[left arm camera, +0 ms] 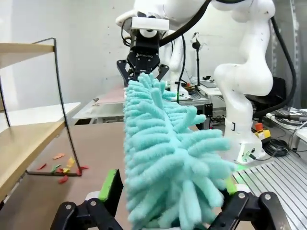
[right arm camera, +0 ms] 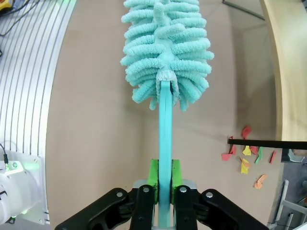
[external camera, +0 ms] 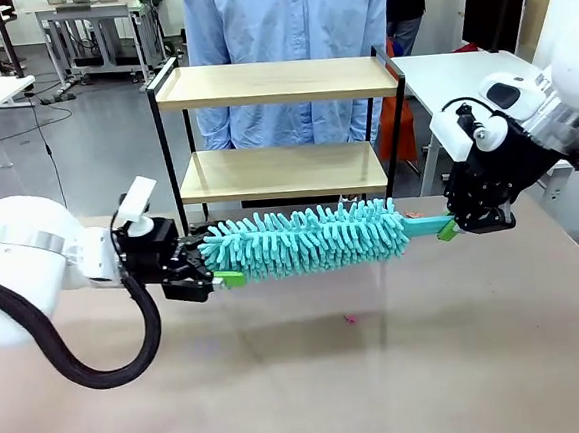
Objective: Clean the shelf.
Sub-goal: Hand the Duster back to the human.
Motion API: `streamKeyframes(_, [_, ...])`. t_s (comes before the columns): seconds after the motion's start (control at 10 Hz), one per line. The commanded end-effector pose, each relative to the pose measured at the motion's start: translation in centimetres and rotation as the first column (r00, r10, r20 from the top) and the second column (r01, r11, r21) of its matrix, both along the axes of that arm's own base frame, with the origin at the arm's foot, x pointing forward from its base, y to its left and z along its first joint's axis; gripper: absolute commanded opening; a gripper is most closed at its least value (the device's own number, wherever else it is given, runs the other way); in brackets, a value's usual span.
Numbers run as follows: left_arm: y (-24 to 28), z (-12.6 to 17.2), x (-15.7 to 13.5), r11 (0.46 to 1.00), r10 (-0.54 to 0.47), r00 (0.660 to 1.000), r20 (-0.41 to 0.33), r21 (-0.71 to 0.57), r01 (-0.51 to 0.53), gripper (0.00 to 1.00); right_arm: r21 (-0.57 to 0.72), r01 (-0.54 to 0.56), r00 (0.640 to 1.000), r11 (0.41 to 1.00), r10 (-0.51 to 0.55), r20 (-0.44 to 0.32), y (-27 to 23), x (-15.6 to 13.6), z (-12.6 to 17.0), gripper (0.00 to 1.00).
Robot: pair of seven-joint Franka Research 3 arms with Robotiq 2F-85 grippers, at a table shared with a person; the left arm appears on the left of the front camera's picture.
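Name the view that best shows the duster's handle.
Right wrist view: the duster's handle runs bare from the fluffy head down into the shut right claw. The front view shows a short stub of it beside that claw; in the left wrist view the head hides it.

brown table [external camera: 382, 370] | person in blue shirt [external camera: 284, 16] behind | coloured scraps, maybe paper [right arm camera: 247, 155]

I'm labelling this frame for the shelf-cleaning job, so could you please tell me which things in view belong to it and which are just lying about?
Belongs to the job:
- shelf
- teal duster, handle clamped in the right gripper
- left gripper, jaws open around the duster's tip
- coloured scraps by a shelf leg, probably what needs clearing

Just lying about:
- white side tables
- person's blue shirt behind the shelf
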State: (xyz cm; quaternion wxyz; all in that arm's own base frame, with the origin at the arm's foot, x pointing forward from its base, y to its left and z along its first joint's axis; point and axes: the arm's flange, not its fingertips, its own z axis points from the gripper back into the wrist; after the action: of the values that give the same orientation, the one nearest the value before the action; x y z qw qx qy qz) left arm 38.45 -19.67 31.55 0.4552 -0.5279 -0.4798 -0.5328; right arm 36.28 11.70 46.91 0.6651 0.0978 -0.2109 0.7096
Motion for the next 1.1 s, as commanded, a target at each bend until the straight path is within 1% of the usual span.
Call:
streamKeyframes(0.0, [-2.1,-0.3,0.4,0.999,0.03,0.999,0.011,-0.025,-0.03,1.0,0.026,-0.002,1.0,1.0,0.002,0.002,-0.1,0.0,0.3,0.13])
streamKeyframes(0.1, [-2.4,-0.2,0.5,0.996,0.067,0.998,0.012,-0.053,-0.066,1.0,0.026,-0.002,1.0,1.0,0.002,0.002,-0.1,0.0,0.3,0.13])
streamKeyframes(0.2, [-2.5,-0.3,0.3,0.997,0.052,0.998,0.022,-0.055,-0.051,0.46,0.026,-0.002,1.0,1.0,0.002,0.002,-0.1,0.0,0.3,0.13])
streamKeyframes(0.3, [-2.4,-0.3,0.0,0.997,0.05,0.998,0.023,-0.054,-0.049,0.43,0.026,-0.002,1.0,1.0,0.002,0.002,-0.1,0.0,0.3,0.13])
streamKeyframes(0.4, [-2.2,-0.2,-0.2,0.998,0.04,0.999,0.018,-0.054,-0.039,0.0,0.026,-0.002,1.0,1.0,0.002,0.002,-0.1,0.0,0.3,0.13])
streamKeyframes(0.6, [-2.1,-0.1,-0.4,0.998,0.029,0.999,0.019,-0.049,-0.028,0.0,0.026,-0.002,1.0,1.0,0.002,0.002,-0.1,0.0,0.3,0.13])
streamKeyframes(0.7, [-2.1,0.0,-0.5,0.999,0.018,1.0,0.015,-0.05,-0.017,0.15,0.026,-0.002,1.0,1.0,0.002,0.002,-0.1,0.0,0.3,0.13])
streamKeyframes(0.8, [-2.0,-0.1,-0.5,0.999,-0.001,1.0,0.003,-0.053,0.001,0.05,0.026,-0.002,1.0,1.0,0.002,0.002,-0.1,0.0,0.3,0.13])
streamKeyframes(0.9, [-1.9,-0.2,-0.9,0.999,0.004,1.0,0.003,-0.054,-0.004,0.0,0.026,-0.002,1.0,1.0,0.002,0.002,-0.1,0.0,0.3,0.13])
streamKeyframes(1.0, [-1.7,-0.3,-0.9,0.998,0.004,1.0,0.004,-0.068,-0.004,0.0,0.026,-0.002,1.0,1.0,0.002,0.002,-0.1,0.0,0.3,0.13])
